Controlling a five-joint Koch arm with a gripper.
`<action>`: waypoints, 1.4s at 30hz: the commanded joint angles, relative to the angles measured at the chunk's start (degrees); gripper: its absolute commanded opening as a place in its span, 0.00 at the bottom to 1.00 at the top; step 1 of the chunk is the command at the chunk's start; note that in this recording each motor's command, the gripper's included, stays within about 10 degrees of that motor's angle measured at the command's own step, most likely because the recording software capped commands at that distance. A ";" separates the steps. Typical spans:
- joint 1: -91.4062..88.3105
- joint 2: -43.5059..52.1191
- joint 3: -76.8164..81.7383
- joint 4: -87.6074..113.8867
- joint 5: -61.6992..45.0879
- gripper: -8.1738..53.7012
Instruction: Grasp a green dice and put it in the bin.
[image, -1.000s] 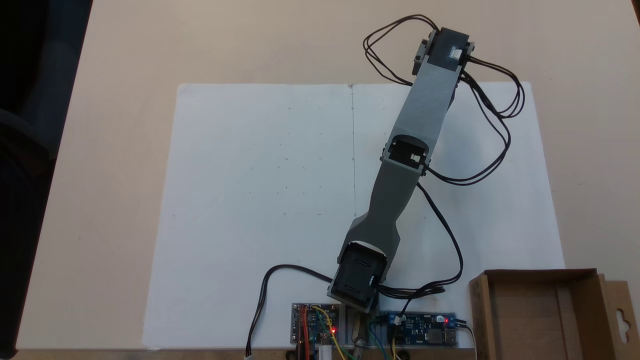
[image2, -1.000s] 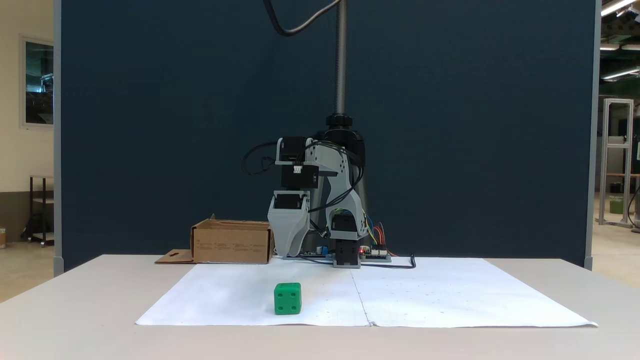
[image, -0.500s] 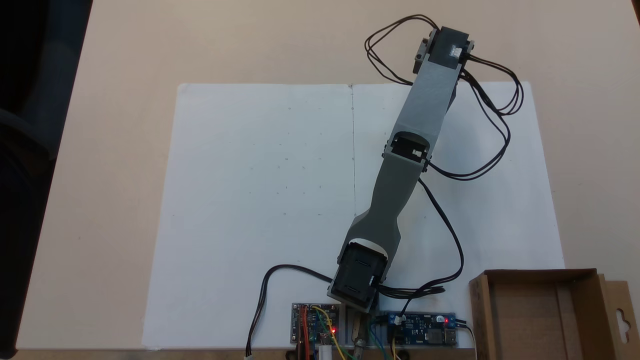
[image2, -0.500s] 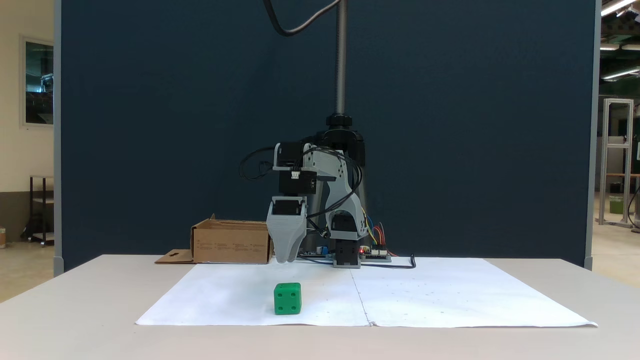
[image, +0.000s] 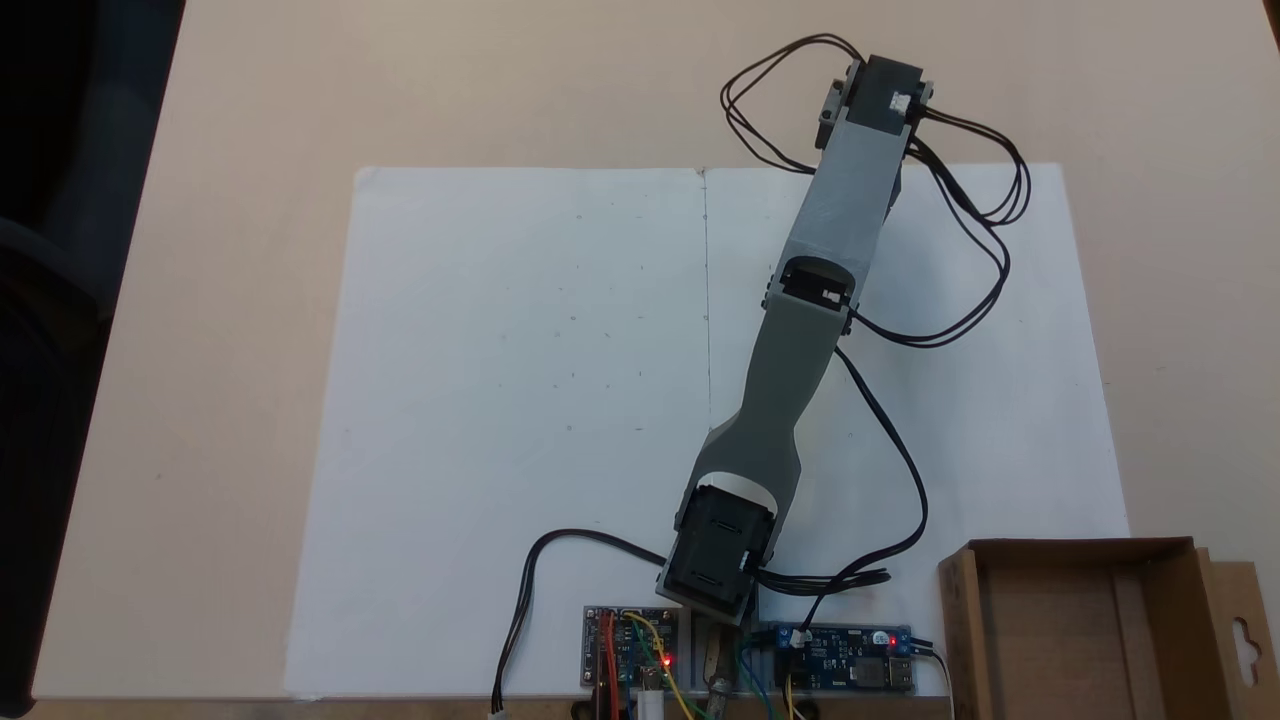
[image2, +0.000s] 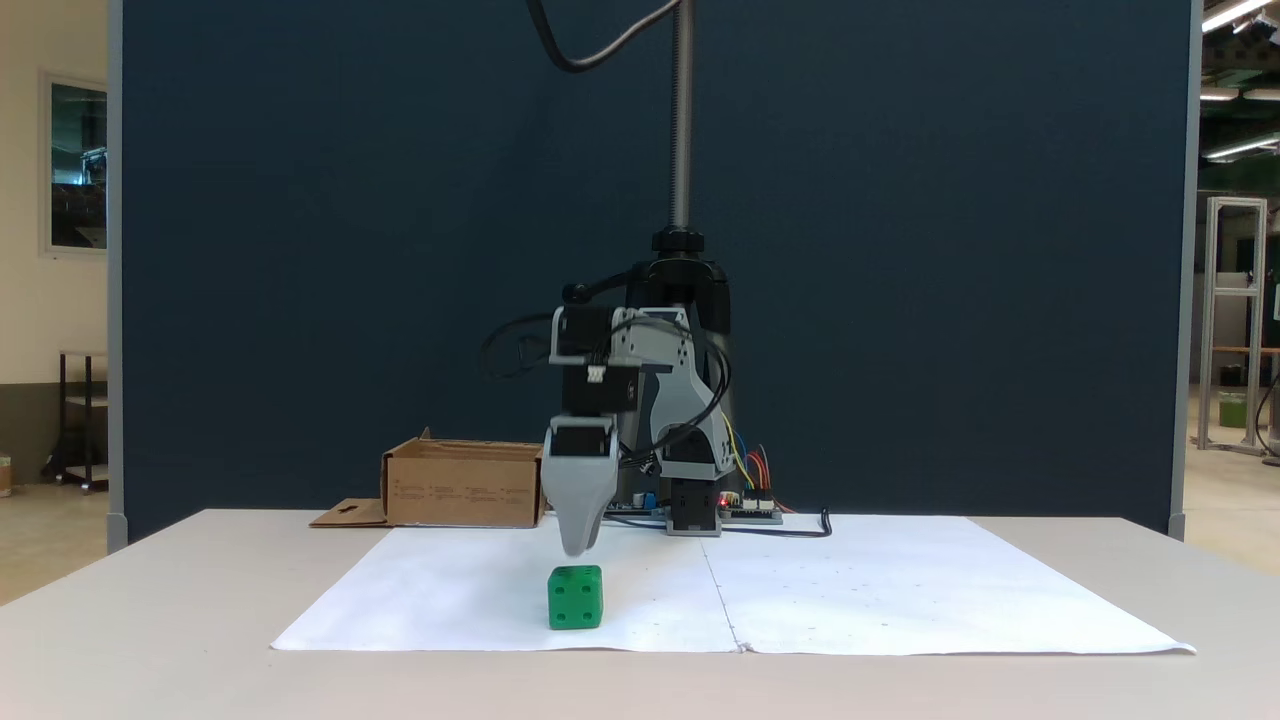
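Note:
The green dice (image2: 575, 598) sits on the white paper near its front edge in a fixed view. My gripper (image2: 577, 546) hangs pointing down at a slant, its grey tip just above the dice's top and not touching it. Only one grey jaw shows from this side, so whether it is open or shut is hidden. Seen from above in a fixed view, my arm (image: 800, 330) stretches across the paper and covers the dice. The bin (image2: 462, 487), a brown open cardboard box, stands behind on the left; from above the bin (image: 1050, 640) sits at the lower right beside my base.
Two white paper sheets (image: 520, 400) cover the table (image: 250, 120). Circuit boards (image: 630, 660) with coloured wires lie at my base. Black cables (image: 960, 260) loop off the arm. A dark blue partition (image2: 900, 250) stands behind.
The gripper has come down and forward, from level with the box top to just above the dice. The dice and the box have not moved.

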 joint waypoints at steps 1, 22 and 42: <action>0.00 0.53 -3.25 -1.93 -5.10 0.82; 0.00 -2.46 -3.43 -7.29 -4.92 0.81; 0.09 -5.54 -3.43 -9.40 -4.92 0.80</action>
